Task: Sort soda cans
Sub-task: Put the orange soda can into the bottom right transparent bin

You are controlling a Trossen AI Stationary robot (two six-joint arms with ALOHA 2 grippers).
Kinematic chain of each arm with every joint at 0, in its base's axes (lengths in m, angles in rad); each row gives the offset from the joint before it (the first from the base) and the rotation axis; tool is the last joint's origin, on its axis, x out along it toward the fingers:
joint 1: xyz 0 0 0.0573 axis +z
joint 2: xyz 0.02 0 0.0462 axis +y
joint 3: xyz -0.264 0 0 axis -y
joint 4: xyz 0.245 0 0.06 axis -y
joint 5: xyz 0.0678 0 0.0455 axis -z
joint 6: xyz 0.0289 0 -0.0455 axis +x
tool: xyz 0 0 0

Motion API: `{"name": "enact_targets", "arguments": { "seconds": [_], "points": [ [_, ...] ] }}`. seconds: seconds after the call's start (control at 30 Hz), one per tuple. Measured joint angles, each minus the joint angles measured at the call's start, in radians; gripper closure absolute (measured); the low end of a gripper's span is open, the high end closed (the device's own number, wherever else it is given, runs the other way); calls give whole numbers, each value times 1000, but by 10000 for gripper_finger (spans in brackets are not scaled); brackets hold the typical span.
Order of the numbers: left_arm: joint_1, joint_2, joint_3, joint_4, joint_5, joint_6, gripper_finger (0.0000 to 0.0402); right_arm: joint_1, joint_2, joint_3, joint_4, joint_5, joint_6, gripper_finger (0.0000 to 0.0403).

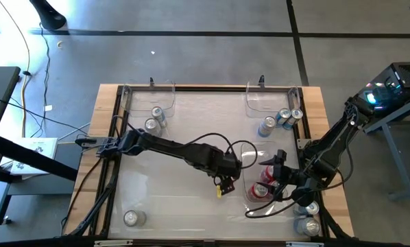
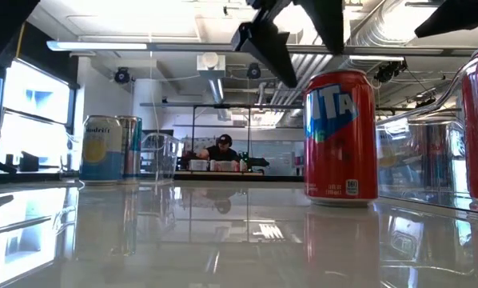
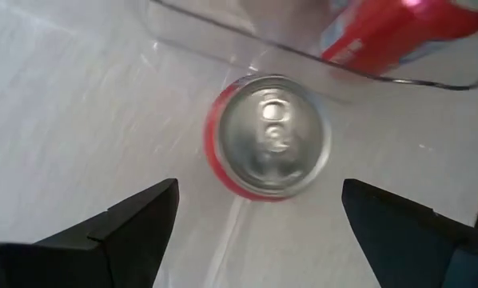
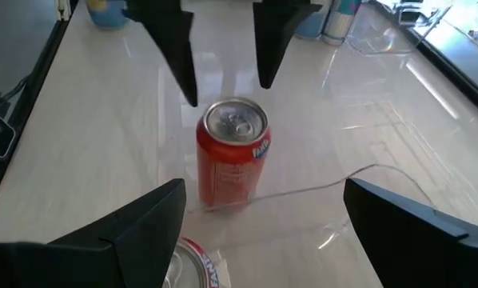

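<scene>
**Left hand spread above an upright red can**

My left hand [image 3: 255, 220] hangs over the middle of the bench [image 1: 184, 206], fingers wide apart, holding nothing. Its wrist view looks straight down on the silver top of a red can [image 3: 268, 138] standing free between the fingers, just beside the wall of a clear bin [image 3: 247, 48].

The right wrist view shows what that one cannot: the can [image 4: 233, 152] upright, both left fingers above its top without touching. My right hand [image 4: 259, 220] waits near the bench's right edge, also spread and empty.

The high view shows other cans: a blue cluster [image 1: 280, 120] by the far right bin, two at far left [image 1: 155, 120], one at near left [image 1: 131, 218].
</scene>
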Motion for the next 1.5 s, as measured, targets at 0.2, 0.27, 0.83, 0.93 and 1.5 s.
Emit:
{"name": "enact_targets", "arguments": {
  "seconds": [0.2, 0.27, 0.83, 0.93, 1.5],
  "points": [
    [-47, 0, 25, -115, -36, 16, 55, -77, 8, 0, 187, -80, -136, 66],
    [-68, -1, 22, -198, -67, 11, 55, -122, 31, 0, 273, -133, -202, 66],
    [-151, -46, -450, 89, -305, -37, 75, -376, 273, 0, 507, -378, -203, 66],
    [-172, -138, -540, 95, -344, -101, 78, -392, 307, 20, 497, -386, -197, 66],
    [-176, -469, -1073, 893, -295, -60, 79, -413, 545, 380, -39, -397, -84, 73]
  ]
}}
